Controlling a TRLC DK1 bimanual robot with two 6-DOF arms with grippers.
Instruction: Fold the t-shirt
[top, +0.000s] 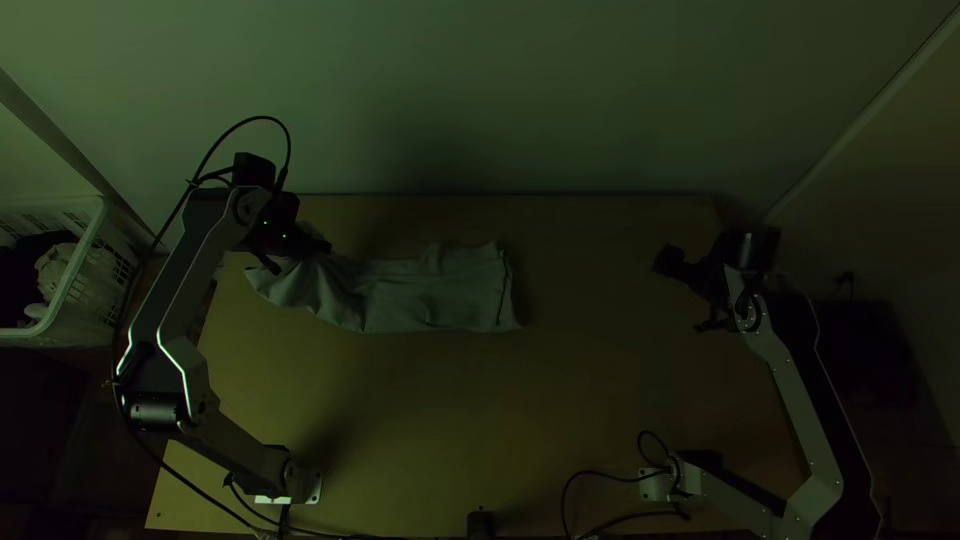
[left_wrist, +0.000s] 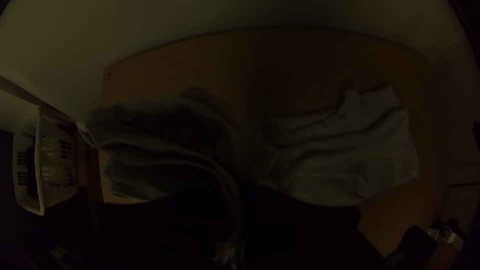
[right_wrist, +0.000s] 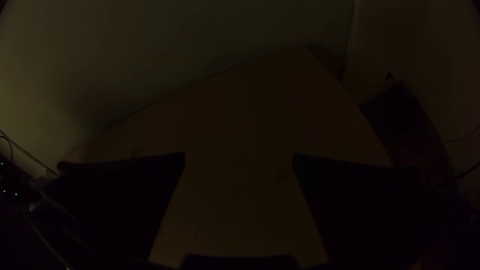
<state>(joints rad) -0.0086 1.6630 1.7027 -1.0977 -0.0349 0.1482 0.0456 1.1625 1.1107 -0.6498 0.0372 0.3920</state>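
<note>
Over the far left of the light wooden table (top: 500, 400), the black two-fingered left gripper (left_wrist: 237, 194) pinches bunched, pale cloth t-shirt (top: 440, 292); I'd lower it slowly, smoothing creases outward. Over the table's right, the black right gripper (right_wrist: 239, 156) gapes wide, empty.

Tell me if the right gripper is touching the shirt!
Apart. The top view shows a wide strip of bare table between the right gripper and the shirt.
</note>
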